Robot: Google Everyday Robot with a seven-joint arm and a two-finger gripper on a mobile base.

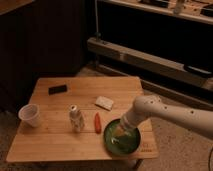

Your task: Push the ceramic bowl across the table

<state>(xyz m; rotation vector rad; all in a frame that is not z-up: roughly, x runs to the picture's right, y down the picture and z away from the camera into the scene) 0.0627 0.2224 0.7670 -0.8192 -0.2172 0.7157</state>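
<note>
The ceramic bowl (124,144), wide, shallow, dark green and glossy, sits near the front right corner of the light wooden table (60,145). My white arm comes in from the right. My gripper (121,131) is down inside the bowl, over its middle and near its far rim. The arm hides part of the bowl's far right rim.
On the table stand a white cup (29,114) at the left, a small bottle (75,118) in the middle, a red-orange stick-like item (97,122) just left of the bowl, a white packet (104,102) behind it and a black device (57,89) at the back left. Dark shelving stands behind.
</note>
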